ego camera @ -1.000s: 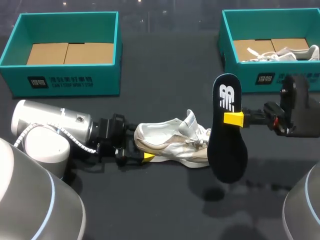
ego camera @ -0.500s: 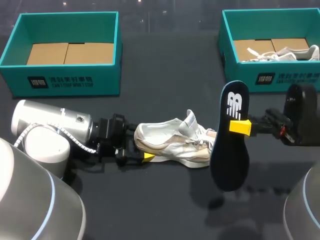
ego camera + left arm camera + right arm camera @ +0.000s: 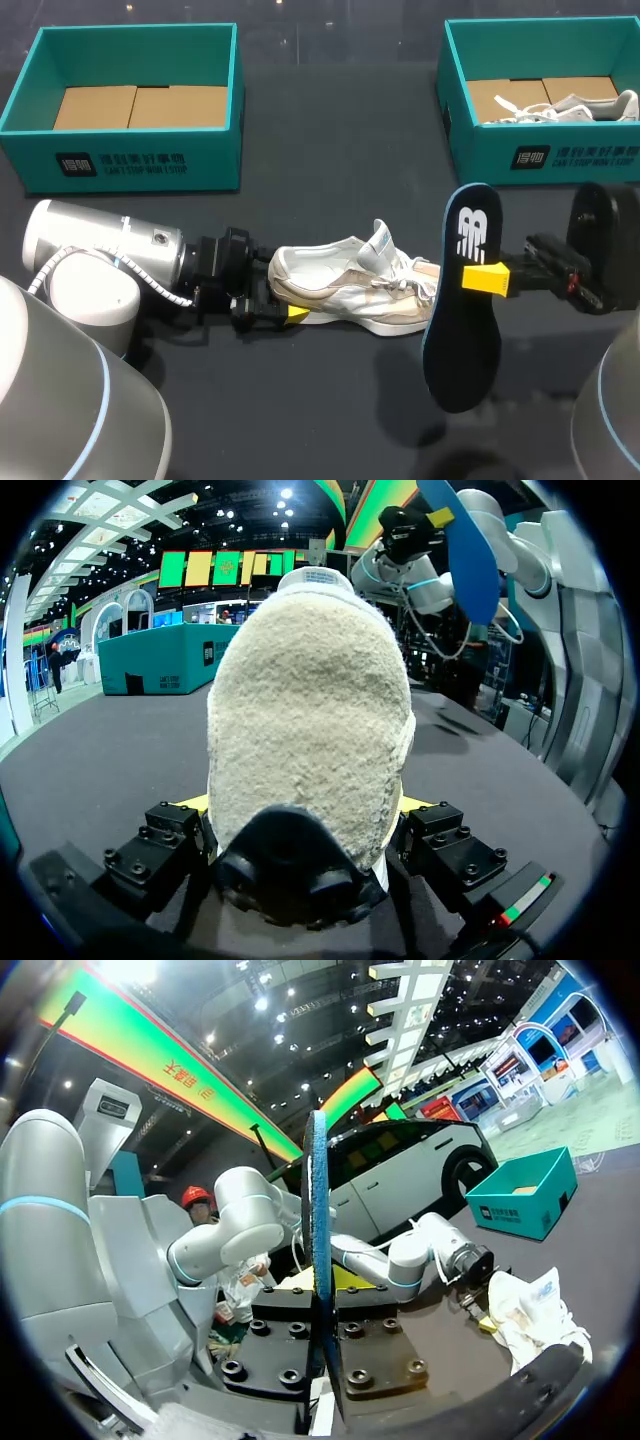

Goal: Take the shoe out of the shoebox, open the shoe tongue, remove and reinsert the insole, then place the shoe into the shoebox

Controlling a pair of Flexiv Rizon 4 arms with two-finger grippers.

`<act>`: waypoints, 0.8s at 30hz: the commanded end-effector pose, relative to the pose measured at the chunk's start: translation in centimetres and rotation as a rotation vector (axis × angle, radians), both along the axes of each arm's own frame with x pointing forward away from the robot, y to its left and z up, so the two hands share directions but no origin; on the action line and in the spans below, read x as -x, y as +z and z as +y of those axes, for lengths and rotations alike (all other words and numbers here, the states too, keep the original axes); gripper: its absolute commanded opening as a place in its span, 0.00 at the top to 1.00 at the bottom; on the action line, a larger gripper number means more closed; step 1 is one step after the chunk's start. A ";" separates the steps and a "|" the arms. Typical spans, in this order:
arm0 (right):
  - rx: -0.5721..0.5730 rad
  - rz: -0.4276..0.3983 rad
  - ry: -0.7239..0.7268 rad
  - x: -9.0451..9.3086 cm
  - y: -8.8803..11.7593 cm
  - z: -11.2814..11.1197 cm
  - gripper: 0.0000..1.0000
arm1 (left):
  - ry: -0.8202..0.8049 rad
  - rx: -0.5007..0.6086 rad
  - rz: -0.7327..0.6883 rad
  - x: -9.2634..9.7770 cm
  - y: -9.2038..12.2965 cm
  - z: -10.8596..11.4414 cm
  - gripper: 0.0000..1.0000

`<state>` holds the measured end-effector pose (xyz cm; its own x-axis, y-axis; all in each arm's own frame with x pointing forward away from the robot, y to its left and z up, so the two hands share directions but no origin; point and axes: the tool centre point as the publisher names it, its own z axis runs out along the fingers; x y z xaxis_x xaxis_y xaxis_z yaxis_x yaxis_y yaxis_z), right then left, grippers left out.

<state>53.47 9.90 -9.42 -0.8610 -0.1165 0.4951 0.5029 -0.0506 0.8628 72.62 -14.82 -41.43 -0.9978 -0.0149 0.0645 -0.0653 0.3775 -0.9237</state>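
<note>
My right hand (image 3: 483, 279) pinches the dark, white-logoed insole (image 3: 462, 335) off the counter (image 3: 340, 150) beside the white shoe (image 3: 345, 285) — heel clamped in my left hand (image 3: 292, 312). The right shoebox (image 3: 480, 155) holds another sneaker (image 3: 585, 105) — the left shoebox (image 3: 130, 165), only cardboard (image 3: 140, 105).

Overhead lights, seemingly; soft shadows fall on table (image 3: 340, 140).

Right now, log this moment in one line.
left fingers shut on shoe heel | shoe on table | right fingers shut on insole, held off table beside shoe | insole out, not yet reinserted
</note>
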 end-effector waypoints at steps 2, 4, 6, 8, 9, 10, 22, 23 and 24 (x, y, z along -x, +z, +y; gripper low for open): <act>0.270 0.043 -0.491 1.8 0.4 0.1 1.00 | 0.001 -0.001 0.000 0.1 -0.3 0.2 1.00; 0.278 0.050 -0.511 1.8 0.3 0.2 1.00 | 0.001 -0.001 0.000 0.1 -0.3 0.2 1.00; 0.288 0.057 -0.526 1.9 0.2 0.3 1.00 | 0.001 -0.001 0.000 0.1 -0.3 0.2 1.00; 0.300 0.063 -0.541 1.8 0.2 0.5 1.00 | 0.001 -0.001 0.000 0.1 -0.3 0.2 1.00; 0.303 0.064 -0.543 1.8 0.2 0.5 1.00 | 0.001 -0.001 0.000 0.1 -0.3 0.2 1.00; 0.304 0.064 -0.544 1.8 0.2 0.6 1.00 | 0.001 -0.001 0.000 0.1 -0.3 0.2 1.00; 0.364 0.080 -0.546 -0.6 0.0 1.2 1.00 | 0.001 -0.001 0.000 0.1 -0.3 0.2 1.00; 0.365 0.080 -0.546 -0.6 0.0 1.2 1.00 | 0.001 -0.001 0.000 0.1 -0.3 0.2 1.00; 0.366 0.080 -0.547 -0.6 0.0 1.2 1.00 | 0.001 -0.001 0.000 0.1 -0.3 0.2 1.00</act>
